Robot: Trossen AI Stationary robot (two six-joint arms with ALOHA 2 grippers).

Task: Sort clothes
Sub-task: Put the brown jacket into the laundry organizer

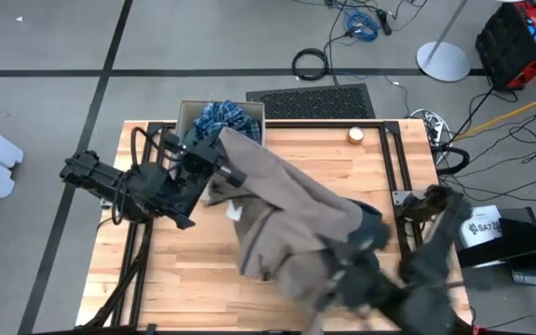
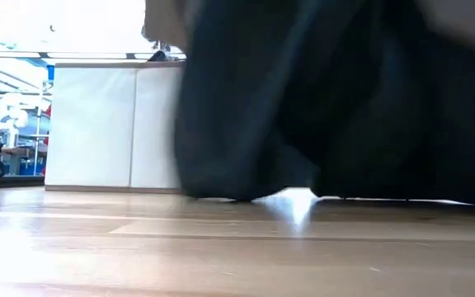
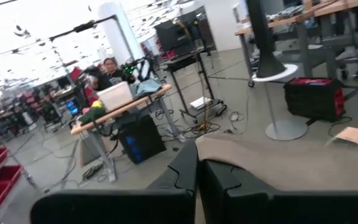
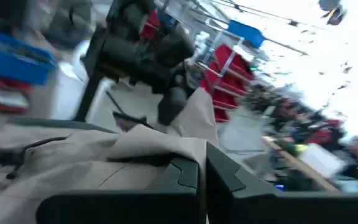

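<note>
The taupe-brown piece [image 1: 291,219] is the one in play, stretched diagonally across the middle of the high view from just left of upper centre down toward the lower right, held up over the middle of the wooden table [image 1: 166,279]. The dark black-green cloth at its lower right end is the other side of the same piece. The blue-white plaid shirt [image 1: 226,119] is already in the tan cardboard box [image 1: 192,116] at the top edge of the table, so that one looks sorted.

The left gripper [image 1: 220,154] is up by the box, fingers pressed together on the upper end of the taupe fabric; in its own wrist view the cloth runs right out from between the closed fingers. The right gripper [image 1: 361,279] is at the lower right, fingers also pressed together, and its wrist view shows taupe cloth bunched right at the closed tips, so I'd say it's pinching the other end, though that arm is blurry from above.

If the step is spreading or lifting this piece, I'd keep both pinches firm and move the two arms together so the fabric stays taut without snagging the box.

Writing: there's a white label off the table at the right edge of the high view starting with "SAT" [image 1: 482,226]; the rest I can't read.
</note>
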